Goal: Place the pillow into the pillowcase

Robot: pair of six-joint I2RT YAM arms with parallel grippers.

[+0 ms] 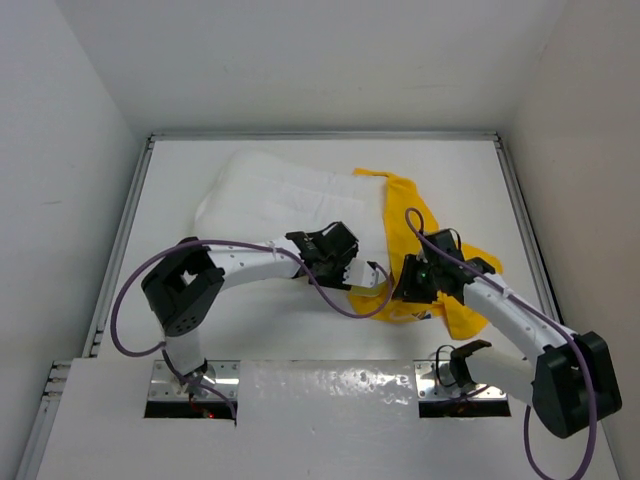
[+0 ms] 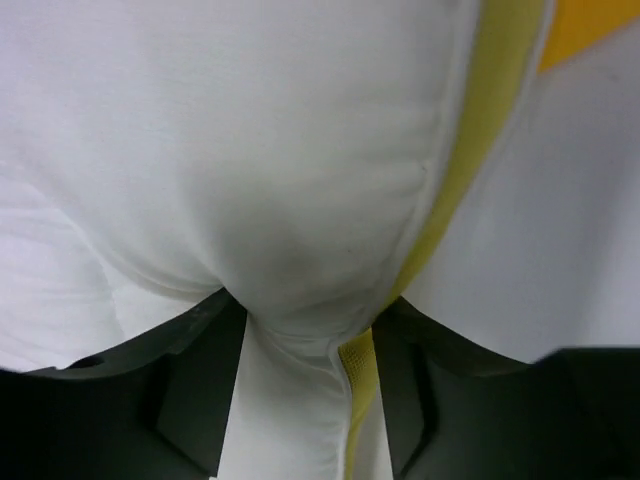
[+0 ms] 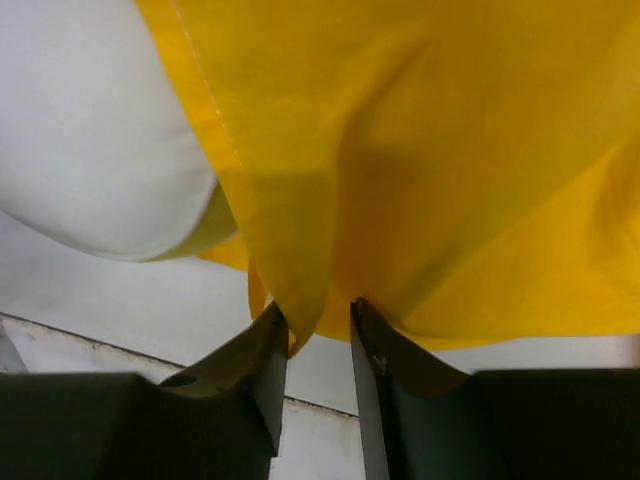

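While the pillow (image 1: pixel 270 195) lies across the far middle of the worktop (image 1: pixel 250 325), we grasp its near yellow-banded edge in our left jaws. Our right jaws are closing on a fold of the pillowcase (image 1: pixel 402 205), crumpled toward the right edge and touching the pillow's right end.

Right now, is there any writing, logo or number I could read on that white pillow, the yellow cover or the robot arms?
None: no readable text in any view.
The pillow is plain white with a yellow edge band; the visible parts of the pillowcase show yellow with a small white-and-blue mark.
The left arm and right arm show no legible label.
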